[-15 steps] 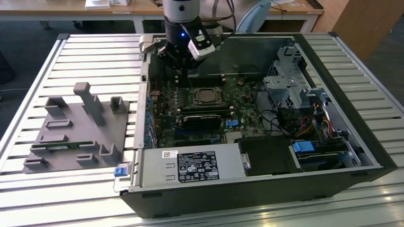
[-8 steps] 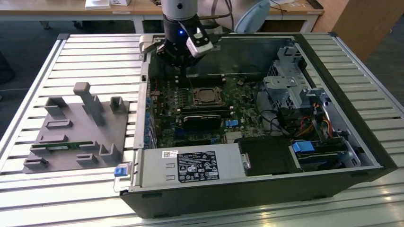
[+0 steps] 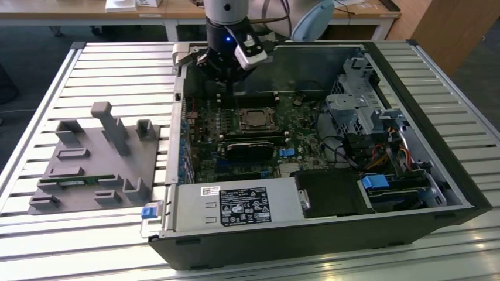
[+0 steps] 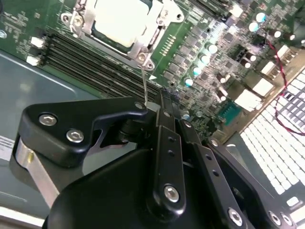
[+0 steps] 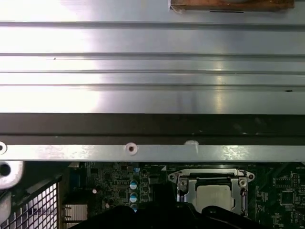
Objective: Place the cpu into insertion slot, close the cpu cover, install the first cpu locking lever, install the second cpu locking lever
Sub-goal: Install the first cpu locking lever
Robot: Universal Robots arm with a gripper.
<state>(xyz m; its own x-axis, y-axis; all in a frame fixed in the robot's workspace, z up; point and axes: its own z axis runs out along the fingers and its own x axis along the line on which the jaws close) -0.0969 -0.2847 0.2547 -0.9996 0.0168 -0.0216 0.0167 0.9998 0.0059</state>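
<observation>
At the exterior view's left, on the slatted bench (image 3: 117, 70), you have the grey holder block (image 3: 93, 158) with its upright posts, standing well apart from the work. Just beside it on the right is the open computer case (image 3: 312, 234), lying on its side with the motherboard (image 3: 203, 158) exposed.

Your tool (image 3: 226, 89) hangs inside the case at the upper centre of the exterior view, over the board and just up and left of the insertion slot (image 3: 242, 120). In the second wrist view the tool (image 4: 164, 100) has its fingers drawn together with no gap between them. A thin locking lever (image 4: 144, 81) runs from the socket corner to just beside the fingertip. You cannot tell from these views whether that wire is pinched or only touching.

The cpu (image 3: 256, 119) sits flat in the slot at the middle of the exterior view. In both wrist views its silvery top (image 4: 121, 21) (image 5: 214, 195) shows through the window of the cpu cover (image 4: 147, 45) (image 5: 183, 188), which lies closed down over it.

Towards the exterior view's right stands the metal drive cage (image 3: 352, 108).
</observation>
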